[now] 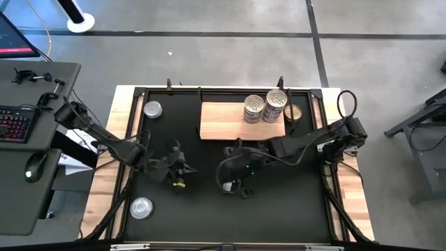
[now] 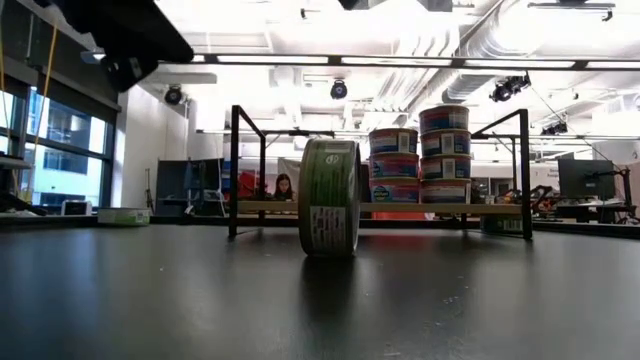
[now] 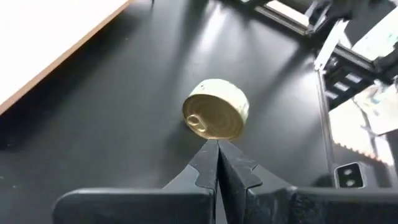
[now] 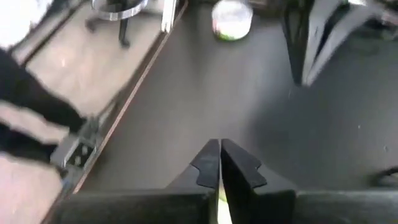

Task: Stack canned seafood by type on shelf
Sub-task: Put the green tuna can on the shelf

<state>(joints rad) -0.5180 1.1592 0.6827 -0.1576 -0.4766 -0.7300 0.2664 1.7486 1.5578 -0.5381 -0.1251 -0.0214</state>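
Gold tin (image 3: 216, 110) beside left gripper (image 3: 217, 149) (fingers together)

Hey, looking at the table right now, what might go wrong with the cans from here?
1. The gold tin by the shut left gripper looks tilted on its edge; a nudge might roll it away.
2. The green-labelled can stands on its rim on the black mat, so it may roll too.
3. The stacks on the shelf are tall; the taller stack could topple if bumped.
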